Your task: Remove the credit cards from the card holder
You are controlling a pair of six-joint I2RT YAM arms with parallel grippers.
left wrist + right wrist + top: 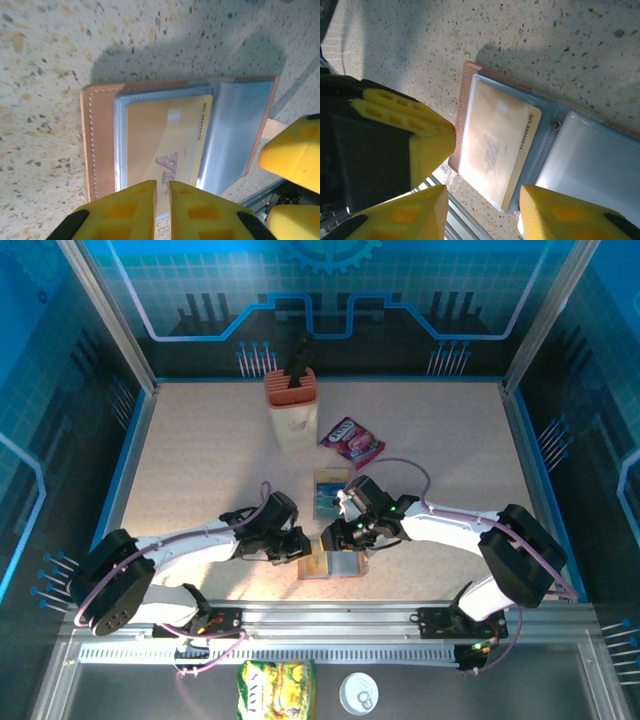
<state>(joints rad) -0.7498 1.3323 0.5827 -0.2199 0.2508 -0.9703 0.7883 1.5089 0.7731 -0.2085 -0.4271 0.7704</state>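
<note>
Top view, 12 o'clk = far wall. One card holder lies open and flat at 6 o'clk of the table. Its near edge sits just beside the front rail, so there is little room on that side. One credit card, pale yellow, sits under the clear sleeve of the leather-edged page. Loose cards, teal-blue, lie at 12 o'clk of the holder, apart from it; count not resolvable. Two grippers meet over the holder. L gripper: jaws drawn nearly together, w/ only a thin slit, gripping nothing yet, above the holder's sleeve edge at 6 o'clk in its wrist view. R gripper: jaws spread apart, gripping nothing, straddling the sleeved card's end. Others: one purple packet at 1 o'clk of the loose cards, one cream container w/ salmon top at 11 o'clk. One yellow-green packet and one white can lie beyond the rail. Bare table lies at 10 and 2 o'clk.
</note>
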